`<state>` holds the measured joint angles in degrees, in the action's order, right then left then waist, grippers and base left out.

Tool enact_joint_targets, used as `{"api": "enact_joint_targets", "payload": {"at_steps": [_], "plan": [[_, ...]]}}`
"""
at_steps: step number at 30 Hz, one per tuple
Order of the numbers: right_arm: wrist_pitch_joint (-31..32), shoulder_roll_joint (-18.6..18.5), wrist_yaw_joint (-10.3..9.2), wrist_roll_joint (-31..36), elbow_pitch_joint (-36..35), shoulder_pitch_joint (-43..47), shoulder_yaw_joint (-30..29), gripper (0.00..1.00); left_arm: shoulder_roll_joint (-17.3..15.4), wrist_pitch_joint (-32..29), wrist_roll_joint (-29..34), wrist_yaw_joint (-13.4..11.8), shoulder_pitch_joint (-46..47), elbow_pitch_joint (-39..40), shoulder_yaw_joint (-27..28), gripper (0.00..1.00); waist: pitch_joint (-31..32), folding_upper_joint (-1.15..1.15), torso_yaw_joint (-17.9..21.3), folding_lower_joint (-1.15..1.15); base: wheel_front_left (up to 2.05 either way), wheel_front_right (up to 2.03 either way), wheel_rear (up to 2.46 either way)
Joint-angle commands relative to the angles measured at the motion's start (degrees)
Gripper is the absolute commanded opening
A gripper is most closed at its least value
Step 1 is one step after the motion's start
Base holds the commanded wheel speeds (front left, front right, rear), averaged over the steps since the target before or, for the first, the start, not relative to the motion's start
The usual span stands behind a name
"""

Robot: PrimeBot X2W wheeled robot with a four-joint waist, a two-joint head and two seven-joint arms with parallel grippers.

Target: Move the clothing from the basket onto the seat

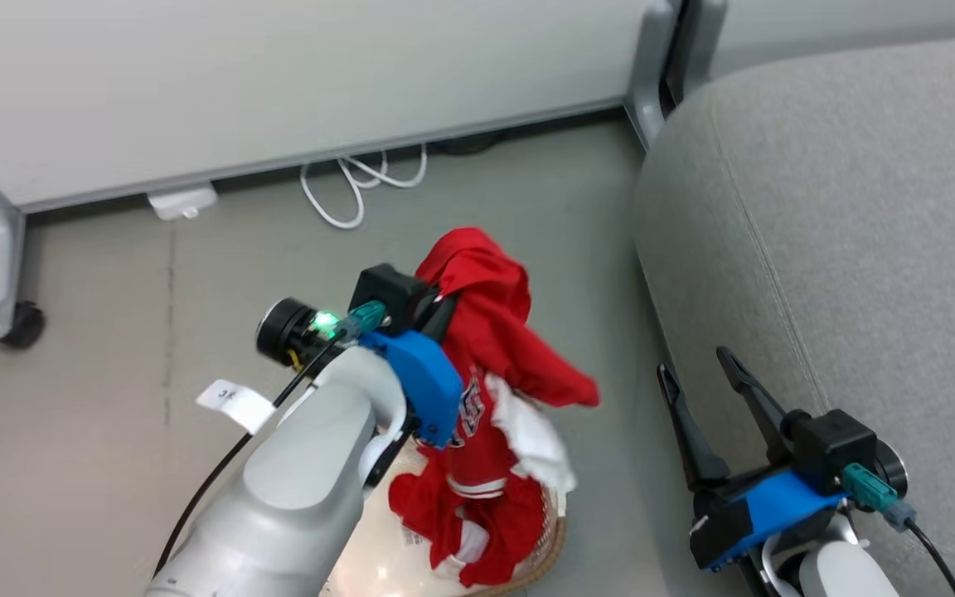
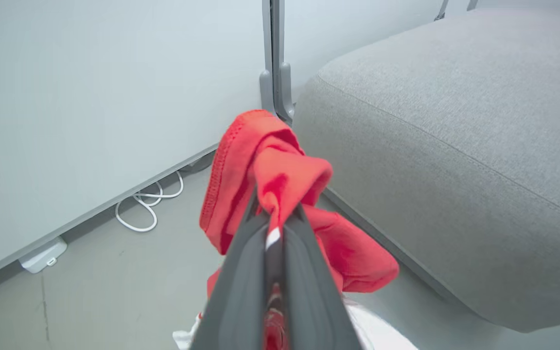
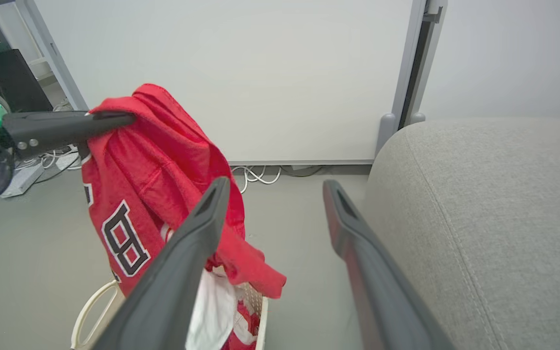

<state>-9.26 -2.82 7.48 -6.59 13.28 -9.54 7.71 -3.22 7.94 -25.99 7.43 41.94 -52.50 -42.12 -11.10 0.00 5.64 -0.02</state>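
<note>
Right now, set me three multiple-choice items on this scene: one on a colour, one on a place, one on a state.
1. The sofa is: A grey, B blue, C brown.
2. The jersey hangs: A over the basket, B on the sofa, C under the sofa.
3. The right gripper is: A shut on the jersey, B open, C shut on nothing.
Key: 1 A, its fabric is grey; 2 A, the left gripper holds it up above the basket; 3 B, its jaws stand wide apart.
</note>
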Motion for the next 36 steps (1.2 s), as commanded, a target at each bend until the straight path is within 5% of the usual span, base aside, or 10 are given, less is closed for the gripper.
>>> {"api": "enact_joint_targets", "payload": {"at_steps": [1, 18, 36], "plan": [[0.7, -0.2, 0.03, 0.2, -0.8, 1.9, -0.7, 1.00, 0.1, 0.2, -1.4, 0.0, 1.3, 2.1, -1.3, 0.00, 3.9, 0.00, -3.3, 0.02, 0.00, 0.00, 0.00], [4.9, -0.2, 0.03, 0.6, -4.6, 6.4, 0.5, 1.00, 0.3, -1.8, -10.4, -2.1, 9.2, 13.9, -9.7, 0.00, 9.5, 0.00, -4.4, 0.02, 0.00, 0.00, 0.00], [7.6, -0.2, 0.03, 2.8, -2.0, 0.0, 6.9, 1.00, 0.3, -0.1, -16.5, -4.4, 11.7, 13.3, -16.2, 0.00, 8.9, 0.00, -2.8, 0.02, 0.00, 0.00, 0.00]]}}
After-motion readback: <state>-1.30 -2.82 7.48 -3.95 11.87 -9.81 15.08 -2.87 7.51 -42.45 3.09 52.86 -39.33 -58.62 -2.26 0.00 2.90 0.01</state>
